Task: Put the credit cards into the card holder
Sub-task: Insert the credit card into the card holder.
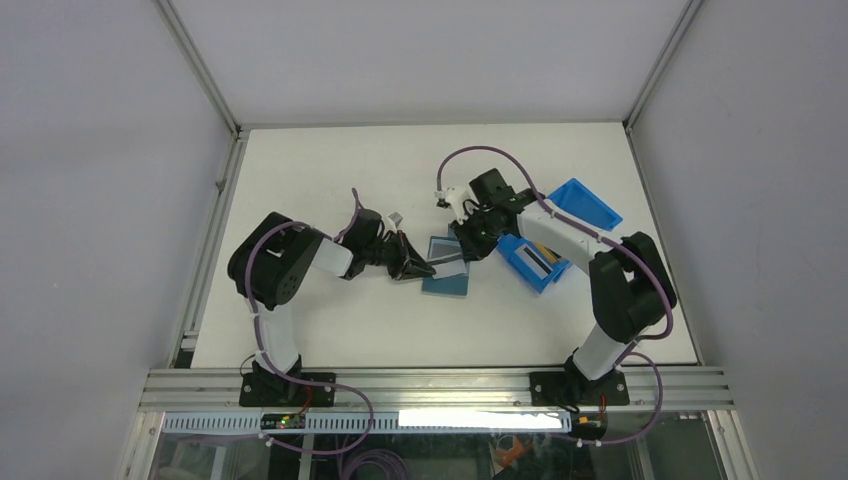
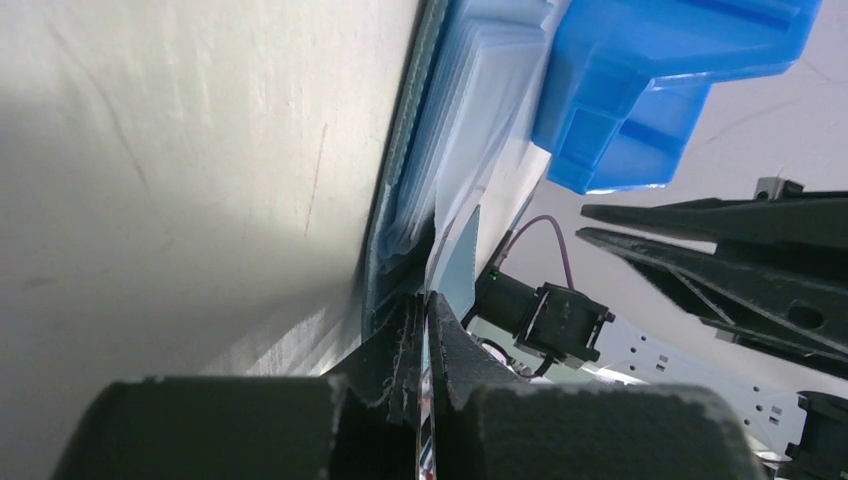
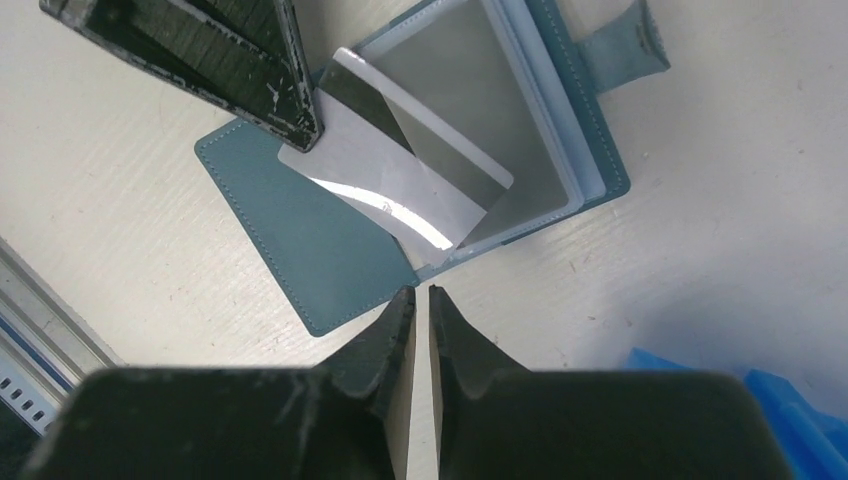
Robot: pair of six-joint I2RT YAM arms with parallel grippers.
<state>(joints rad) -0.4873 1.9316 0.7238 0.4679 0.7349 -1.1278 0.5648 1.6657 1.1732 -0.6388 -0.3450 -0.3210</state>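
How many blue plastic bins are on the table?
2. One bin lies at the far right; the other bin lies nearer, beside the right arm, partly hidden by it.
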